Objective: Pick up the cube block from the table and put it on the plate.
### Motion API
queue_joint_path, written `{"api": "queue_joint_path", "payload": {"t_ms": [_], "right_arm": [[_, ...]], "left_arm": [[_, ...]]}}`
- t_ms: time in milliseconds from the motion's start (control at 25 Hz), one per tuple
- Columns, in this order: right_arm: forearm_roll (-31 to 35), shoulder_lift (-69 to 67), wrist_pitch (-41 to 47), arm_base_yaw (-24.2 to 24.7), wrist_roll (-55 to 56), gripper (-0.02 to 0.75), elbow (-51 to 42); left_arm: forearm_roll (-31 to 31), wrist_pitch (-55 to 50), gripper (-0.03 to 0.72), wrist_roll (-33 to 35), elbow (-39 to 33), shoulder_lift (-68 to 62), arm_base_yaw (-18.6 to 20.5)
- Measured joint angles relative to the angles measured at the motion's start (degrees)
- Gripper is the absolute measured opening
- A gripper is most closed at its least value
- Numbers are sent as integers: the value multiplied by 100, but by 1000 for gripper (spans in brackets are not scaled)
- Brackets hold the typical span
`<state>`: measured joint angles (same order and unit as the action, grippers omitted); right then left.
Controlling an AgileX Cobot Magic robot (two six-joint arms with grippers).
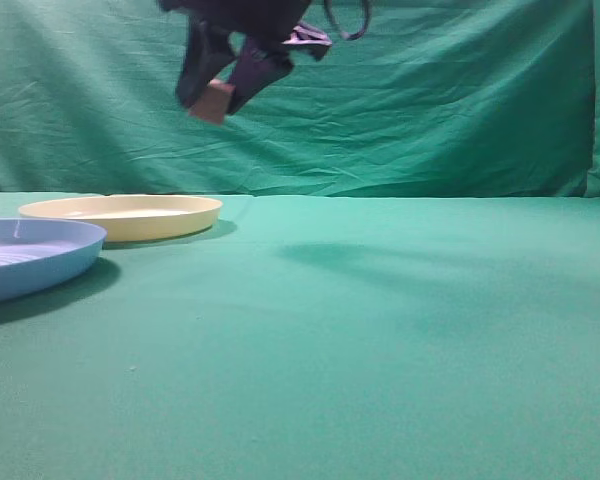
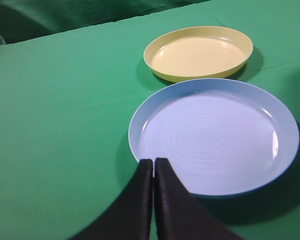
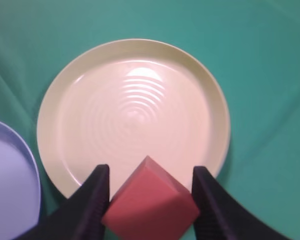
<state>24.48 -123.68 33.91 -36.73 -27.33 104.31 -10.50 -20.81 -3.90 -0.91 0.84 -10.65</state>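
The right claw (image 1: 220, 92) hangs high above the desk (image 1: 380, 330) in the exterior view, well up against the green backdrop (image 1: 450, 90), and it pinches the cube (image 1: 212, 102) between its two dark fingers (image 1: 194, 70). The cube sits at the very tip of the claw, clear of the desk, above the right part of the yellow plate (image 1: 130, 216) as that view shows it.

From the right wrist view the same grip is plain: the cube (image 3: 150, 205) is turned so that one corner points away from the camera, with a finger (image 3: 87, 202) on either side of it. Beneath it lies the yellow plate (image 3: 55, 100), round and shallow, with faint rings in its middle. The cube appears over the near rim of that plate. The edge of the blue plate (image 3: 10, 180) shows at the lower left.

In the left wrist view the left claw (image 2: 154, 165) has its fingers pressed together, holding nothing, with only a thin seam between them. Its tip lies over the near rim of the blue plate (image 2: 140, 115). The yellow plate (image 2: 160, 65) stands just beyond the blue one, the two rims close together. Both plates rest on the green cloth of the desk (image 2: 60, 110).
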Motion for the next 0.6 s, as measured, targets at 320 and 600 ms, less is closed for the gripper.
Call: {"api": "queue_joint_path", "payload": {"t_ms": [320,600], "right_arm": [[-49,-1579,-556,-506,-202,310,1543],[-39,-1697,-685,-529,-267,620,1625]], "left_arm": [[0,0,0,0,0,0,0],[0,0,0,0,0,0,0]]}}
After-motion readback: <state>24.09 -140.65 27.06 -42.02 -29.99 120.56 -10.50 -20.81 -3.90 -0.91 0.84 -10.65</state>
